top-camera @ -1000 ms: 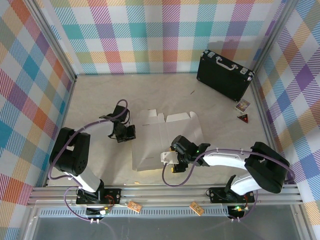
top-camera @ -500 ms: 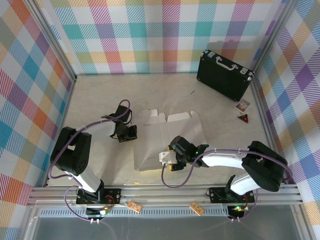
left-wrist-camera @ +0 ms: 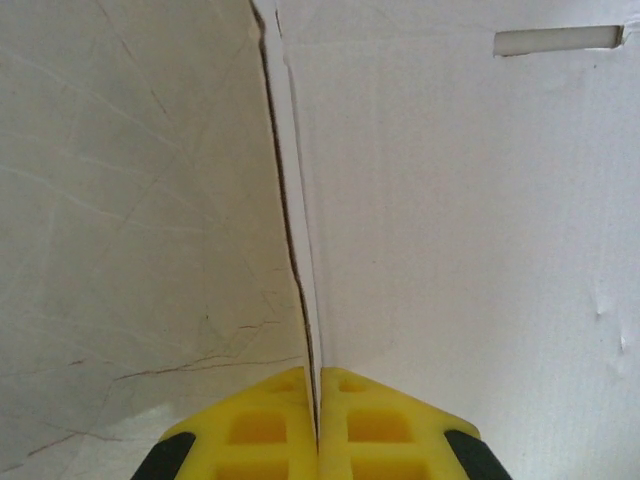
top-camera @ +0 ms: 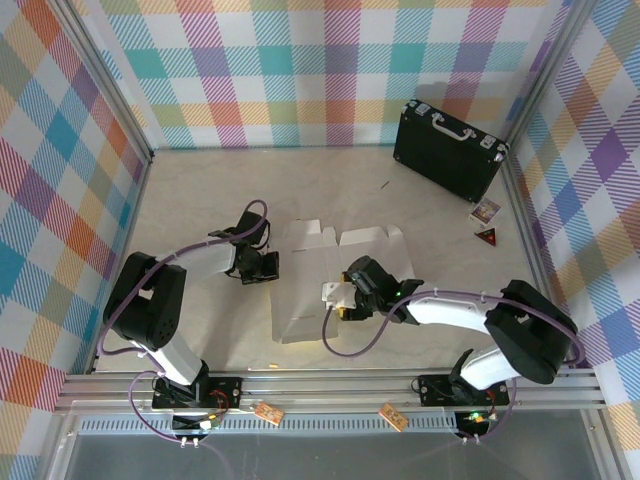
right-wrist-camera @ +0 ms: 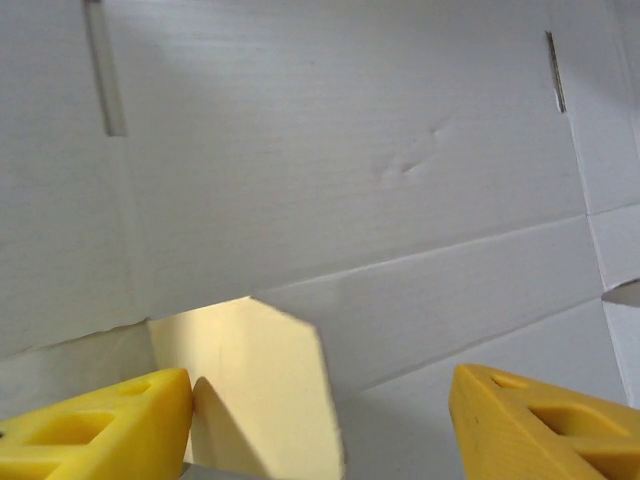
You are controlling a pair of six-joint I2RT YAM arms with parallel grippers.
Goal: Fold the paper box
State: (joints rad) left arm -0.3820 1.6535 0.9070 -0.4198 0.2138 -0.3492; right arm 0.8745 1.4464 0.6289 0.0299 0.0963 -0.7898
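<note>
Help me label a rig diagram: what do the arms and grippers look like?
The left arm and right arm have black joints, white links and a purple cable looped along each. The left gripper and right gripper have blocky yellow fingers with rectangular recesses.

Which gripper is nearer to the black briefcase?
Right. The right gripper is over the box, below-left of the briefcase in the top view; the left gripper is farther left, at the box's left edge.
</note>
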